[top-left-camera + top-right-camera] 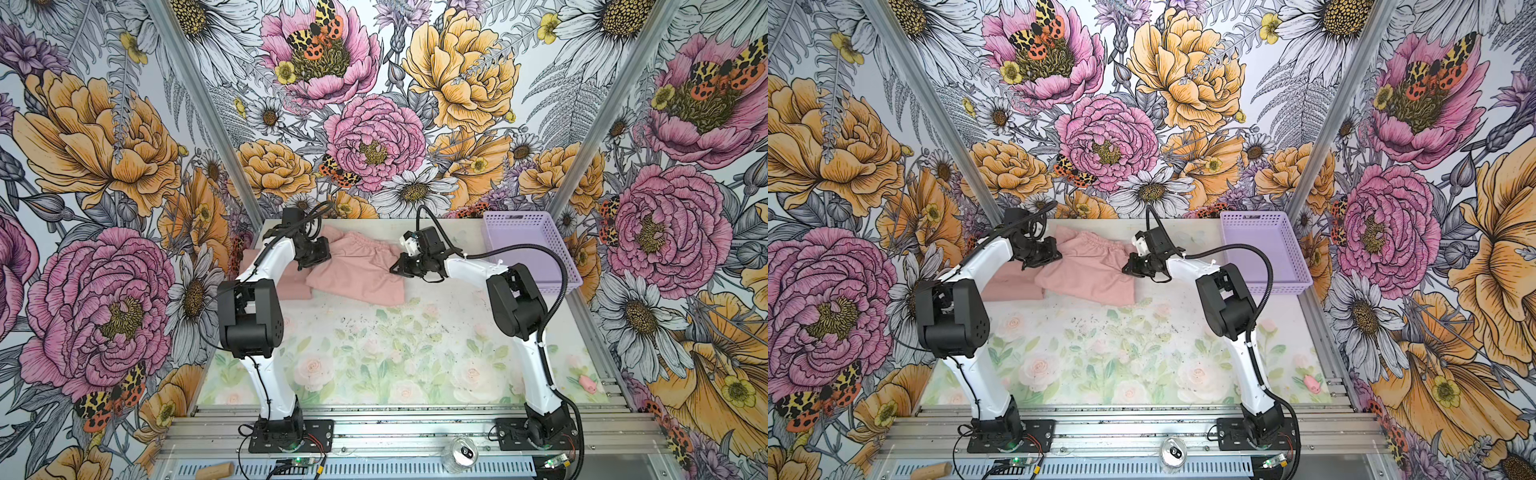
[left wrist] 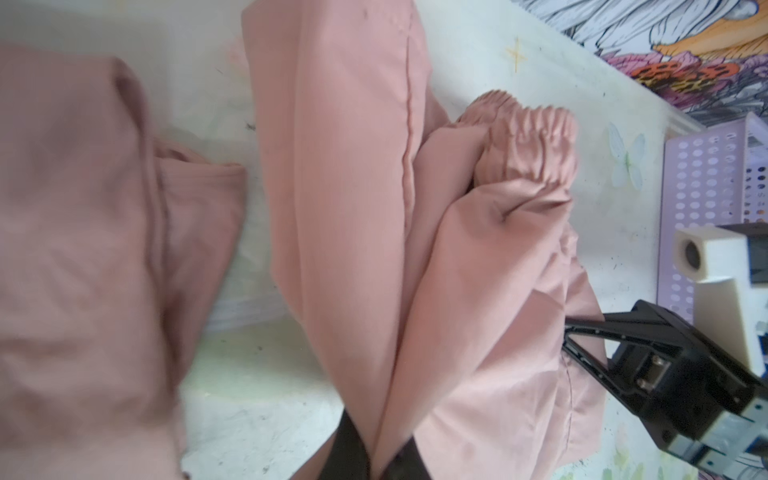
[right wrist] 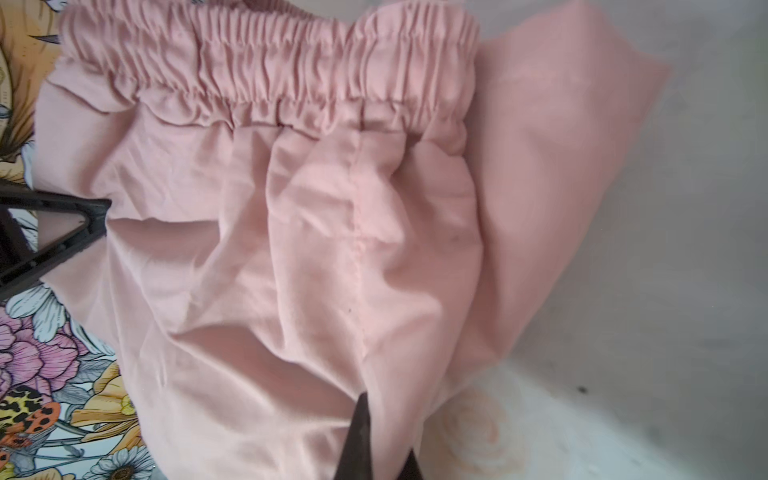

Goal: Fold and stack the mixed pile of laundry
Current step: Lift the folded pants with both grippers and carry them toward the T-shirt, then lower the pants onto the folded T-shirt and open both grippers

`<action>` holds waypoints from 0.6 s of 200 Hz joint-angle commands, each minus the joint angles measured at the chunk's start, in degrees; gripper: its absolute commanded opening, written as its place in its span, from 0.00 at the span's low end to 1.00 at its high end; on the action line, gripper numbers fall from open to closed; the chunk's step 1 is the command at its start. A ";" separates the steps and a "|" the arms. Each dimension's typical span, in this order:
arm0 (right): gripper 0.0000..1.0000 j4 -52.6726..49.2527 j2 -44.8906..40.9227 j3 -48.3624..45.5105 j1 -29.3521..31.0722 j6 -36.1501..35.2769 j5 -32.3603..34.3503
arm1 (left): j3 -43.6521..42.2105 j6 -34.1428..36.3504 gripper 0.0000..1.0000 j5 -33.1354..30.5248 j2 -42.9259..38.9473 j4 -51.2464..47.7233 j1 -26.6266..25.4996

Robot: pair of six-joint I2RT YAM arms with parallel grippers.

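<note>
Folding step in hand on the pink shorts (image 1: pixel 357 270), lying just left of the lavender basket (image 1: pixel 519 220); L gripper (image 2: pixel 380 457) is pinching cloth at the shorts' side away from the basket, jaws closed on it; R gripper (image 3: pixel 380 440) is clamping the basket-side edge; second pink garment (image 1: pixel 291 286) is sitting left of the shorts, touching them; next, prob.: both lifting together, keeping even tension while carrying one half over.

both arms extended; left hand (image 2: pixel 380 457), right hand (image 3: pixel 384 457) pinched shut.
</note>
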 commanded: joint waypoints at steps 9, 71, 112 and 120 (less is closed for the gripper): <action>0.00 6.99 2.26 8.18 3.69 6.20 1.01 | 3.31 3.51 0.00 -5.56 -2.35 -2.18 4.53; 0.00 7.10 21.06 38.11 10.53 10.71 4.27 | 9.72 7.89 0.00 -15.24 -1.46 -2.42 13.39; 0.00 5.13 34.47 58.36 13.02 13.59 6.36 | 9.55 10.87 0.00 -22.37 -0.81 0.85 16.89; 0.00 5.65 35.62 59.54 13.34 13.88 6.85 | 9.35 11.60 0.00 -23.97 -0.86 1.24 16.96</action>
